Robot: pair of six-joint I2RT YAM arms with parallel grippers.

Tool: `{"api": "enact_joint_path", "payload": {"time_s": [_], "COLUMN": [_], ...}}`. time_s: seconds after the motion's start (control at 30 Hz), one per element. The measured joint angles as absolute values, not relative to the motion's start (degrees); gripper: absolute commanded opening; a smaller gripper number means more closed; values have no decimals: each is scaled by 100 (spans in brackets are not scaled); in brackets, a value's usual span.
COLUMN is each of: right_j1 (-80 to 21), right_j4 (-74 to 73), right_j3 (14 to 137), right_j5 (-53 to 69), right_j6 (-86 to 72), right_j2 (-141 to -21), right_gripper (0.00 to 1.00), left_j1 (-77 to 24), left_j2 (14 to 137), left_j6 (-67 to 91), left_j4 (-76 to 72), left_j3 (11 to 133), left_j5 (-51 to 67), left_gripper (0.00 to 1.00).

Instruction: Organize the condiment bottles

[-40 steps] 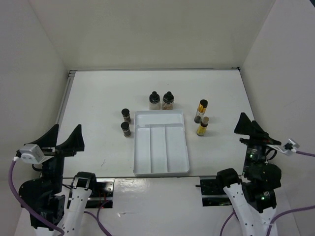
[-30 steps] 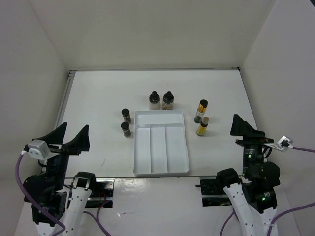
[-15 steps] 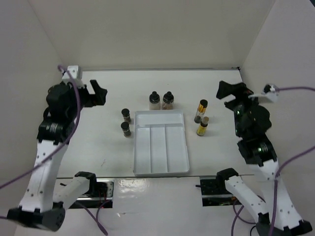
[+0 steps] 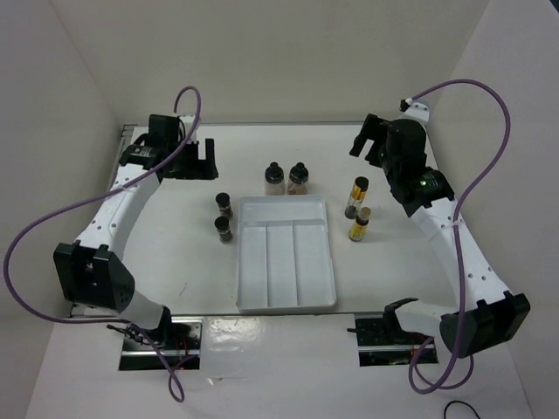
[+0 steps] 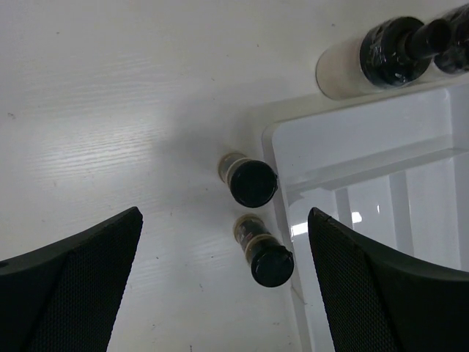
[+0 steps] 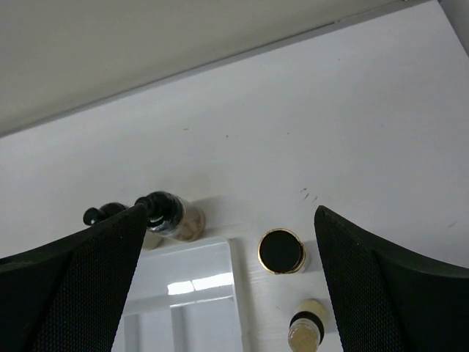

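Note:
Two short dark jars [image 4: 224,204] [image 4: 224,229] stand left of the white tray [image 4: 323,301]. A white-filled clear jar [image 4: 274,178] and a pinkish-brown one [image 4: 299,178] stand behind the tray. A black-capped yellow bottle [image 4: 356,196] and a cork-topped one [image 4: 359,225] stand to its right. My left gripper [image 4: 194,160] hangs open and empty above and behind-left of the dark jars [image 5: 249,182] [image 5: 264,253]. My right gripper [image 4: 371,140] hangs open and empty behind the yellow bottles [image 6: 281,251] [image 6: 306,330]. The pinkish jar [image 6: 172,216] shows by its left finger.
The tray has one cross compartment at the back and three long ones, all bare; its corner shows in the left wrist view [image 5: 352,169] and the right wrist view [image 6: 190,286]. White walls enclose the table on three sides.
Both arms have unfolded from the near edge and reached out high over the far half of the table, left towards the dark jars, right towards the yellow bottles. No bottle has moved.

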State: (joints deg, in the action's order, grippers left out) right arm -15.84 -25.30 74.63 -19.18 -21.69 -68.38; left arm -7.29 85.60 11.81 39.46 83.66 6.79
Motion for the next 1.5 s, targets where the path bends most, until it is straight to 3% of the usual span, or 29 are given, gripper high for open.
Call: {"api": "enact_joint_path", "payload": {"time_s": [0.4,0.9,1.27,1.4,1.5], "right_j1": [-1531,-1525,-1525,-1525,-1525], "right_j4": [-2882,-2740,-2749,-2751,-2751], "right_j3": [7802,7802,7802,7802,7800], "right_j5": [-1057,-364,-386,-386,-388], "right_j6": [-1940,-1804,-1704,-1702,-1704], "right_j2": [-7542,-7913,-7913,-7913,-7911], "right_gripper": [99,99,99,99,99], "left_j1": [-1527,-1669,-1815,-1857,-1855], "left_j2": [9710,10099,10311,10311,10322], "left_j6": [893,937,950,954,974], "left_j4": [3979,3686,3682,3677,3673], "left_j3": [8355,8149,8044,8025,8023], "left_j5": [287,-294,-390,-443,-467], "left_gripper": [100,98,79,58,49]}}
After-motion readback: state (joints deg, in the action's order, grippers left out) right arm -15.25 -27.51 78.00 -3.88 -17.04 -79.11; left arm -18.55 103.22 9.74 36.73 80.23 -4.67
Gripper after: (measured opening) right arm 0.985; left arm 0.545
